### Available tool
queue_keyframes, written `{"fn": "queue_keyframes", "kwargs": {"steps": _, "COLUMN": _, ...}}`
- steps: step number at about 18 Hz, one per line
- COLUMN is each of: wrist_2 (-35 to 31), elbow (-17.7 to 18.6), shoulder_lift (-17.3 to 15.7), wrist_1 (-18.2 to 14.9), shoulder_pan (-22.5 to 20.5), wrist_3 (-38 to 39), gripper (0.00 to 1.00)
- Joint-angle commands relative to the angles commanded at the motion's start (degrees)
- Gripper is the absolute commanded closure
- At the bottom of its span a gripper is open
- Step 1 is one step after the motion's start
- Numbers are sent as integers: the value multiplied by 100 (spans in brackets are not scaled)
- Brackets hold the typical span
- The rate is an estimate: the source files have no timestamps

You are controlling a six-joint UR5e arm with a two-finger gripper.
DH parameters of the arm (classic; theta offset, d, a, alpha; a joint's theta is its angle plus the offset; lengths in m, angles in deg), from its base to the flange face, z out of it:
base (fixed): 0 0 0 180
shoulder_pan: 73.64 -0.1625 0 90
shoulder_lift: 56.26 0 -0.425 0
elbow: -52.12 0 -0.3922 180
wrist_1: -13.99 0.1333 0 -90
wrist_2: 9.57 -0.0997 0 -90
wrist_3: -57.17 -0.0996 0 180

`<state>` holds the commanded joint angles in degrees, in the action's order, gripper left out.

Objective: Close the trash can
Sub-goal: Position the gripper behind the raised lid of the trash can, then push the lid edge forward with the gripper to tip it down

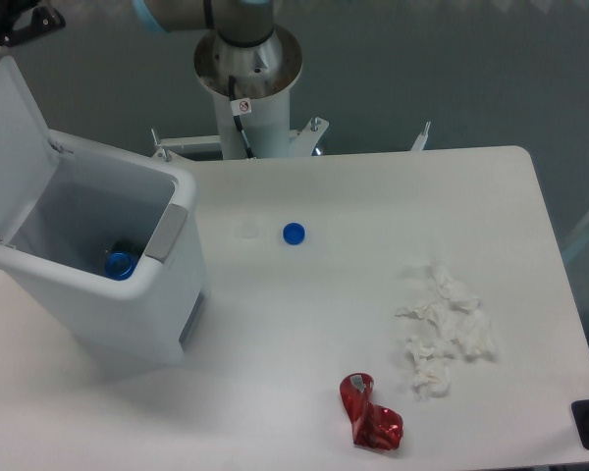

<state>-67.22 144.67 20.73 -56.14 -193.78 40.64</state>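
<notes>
I find the trash can [108, 285] standing at the left side of the tabletop [373, 324], its lid [10, 147] raised and leaning back to the upper left, so the bin is open. Its grey push-tab [168, 232] sits on the front rim, facing the middle of the tabletop. Inside the bin I see 1 blue cap [120, 264] against the front wall. The tool [15, 22] shows only as a dark shape at the top left corner, just above the lid's upper edge; I cannot tell whether its jaws are parted or closed, nor whether it touches the lid. On the tabletop I note 1 blue bottle cap [294, 234] near the middle, crumpled white tissue [444, 329] toward the right, and a crushed red can [371, 414] near the front edge. The arm's base [247, 74] stands behind the tabletop.
</notes>
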Motion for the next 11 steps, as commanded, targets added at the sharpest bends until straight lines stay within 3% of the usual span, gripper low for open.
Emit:
{"fn": "queue_keyframes", "kwargs": {"steps": 6, "wrist_2": -343, "elbow": -35, "shoulder_lift": 53, "wrist_1": 0, "shoulder_pan": -35, "wrist_3": 53, "gripper": 100}}
{"fn": "queue_keyframes", "kwargs": {"steps": 11, "wrist_2": -343, "elbow": -35, "shoulder_lift": 70, "wrist_1": 0, "shoulder_pan": -369, "wrist_3": 53, "gripper": 100}}
